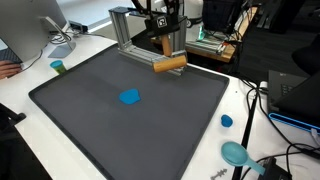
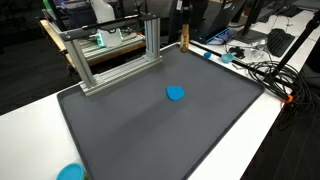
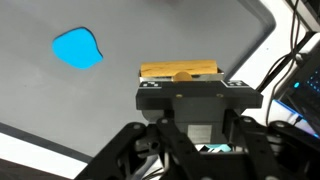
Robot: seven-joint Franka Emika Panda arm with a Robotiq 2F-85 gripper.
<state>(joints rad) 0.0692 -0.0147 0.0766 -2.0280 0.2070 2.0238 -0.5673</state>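
My gripper (image 1: pixel 168 57) hangs over the far edge of the dark grey mat (image 1: pixel 90 120), shut on the upright handle of a tan T-shaped wooden tool whose head lies crosswise below its fingers, lifted off the mat. In the wrist view the wooden head (image 3: pixel 180 72) shows just past the black gripper body, and the fingertips themselves are hidden. In an exterior view the tool (image 2: pixel 185 38) appears end-on as a narrow tan strip (image 2: pixel 185 32) under the gripper. A flat blue piece (image 1: pixel 130 97) lies near the middle of the mat, also seen as the blue piece (image 2: pixel 176 93) and the blue piece (image 3: pixel 78 48), well apart from the gripper.
An aluminium frame (image 1: pixel 130 35) stands behind the mat, close beside the gripper; the same frame (image 2: pixel 110 55) spans the mat's far corner. A small blue cap (image 1: pixel 227 121), a teal spoon (image 1: pixel 235 152) and a green cup (image 1: pixel 58 67) sit on the white table. Cables (image 2: pixel 270 75) lie off the mat.
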